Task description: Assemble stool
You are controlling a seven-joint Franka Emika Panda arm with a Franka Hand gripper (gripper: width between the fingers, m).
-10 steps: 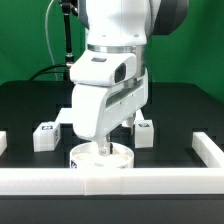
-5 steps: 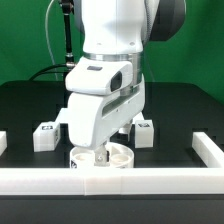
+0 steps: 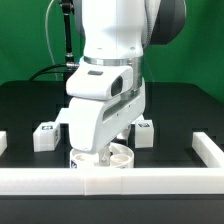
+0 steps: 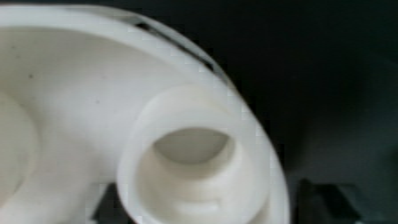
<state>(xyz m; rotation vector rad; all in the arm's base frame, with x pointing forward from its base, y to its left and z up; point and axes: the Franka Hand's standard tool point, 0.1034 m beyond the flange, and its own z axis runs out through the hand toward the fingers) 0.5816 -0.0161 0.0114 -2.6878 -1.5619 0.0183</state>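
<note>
seat disc (image 3: 122, 156): 1 | legs (image 3: 45, 136) (image 3: 146, 132): 2 in view | border rail (image 3: 150, 181): 1

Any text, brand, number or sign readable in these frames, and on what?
None readable in either view.
Leg at the exterior view's left: black-and-white square tag, pattern only, no letters.
Leg at the exterior view's right: the same.
Seat: white with a black-marked tag on its outer side in the wrist view.
</note>
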